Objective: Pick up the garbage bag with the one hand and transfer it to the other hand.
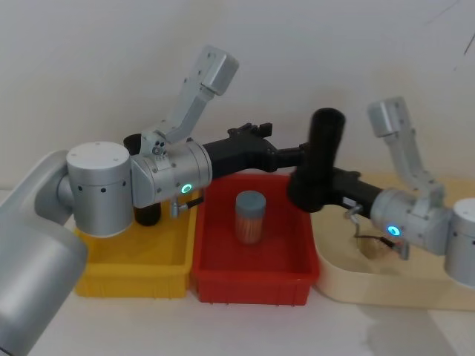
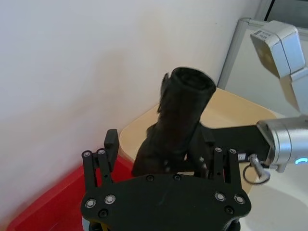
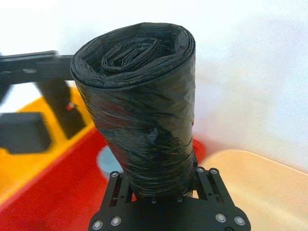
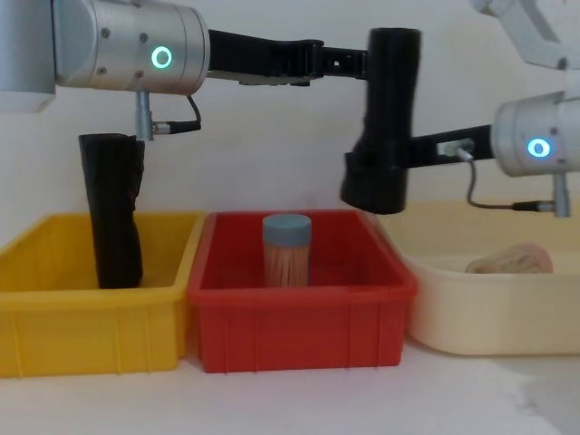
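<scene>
Fingers (image 3: 120, 185) of right gripper (image 3: 159, 192) pinch the near-upright garbage bag (image 4: 385, 118); left gripper (image 2: 163, 168) fingers (image 2: 94, 166) spread beside it.

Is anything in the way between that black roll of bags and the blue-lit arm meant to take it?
Nothing visible does. The right tool is already clamped on the garbage bag roll's lower part, above the red bin. The left tool is at its top.

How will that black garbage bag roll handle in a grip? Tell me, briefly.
The garbage bag roll probably stays stiff: tightly wound, it stands upright from the right tool, with the left tool open beside its upper part. Its glossy film may slip in a loose grip. Being cylindrical, it would likely roll if laid down.
</scene>
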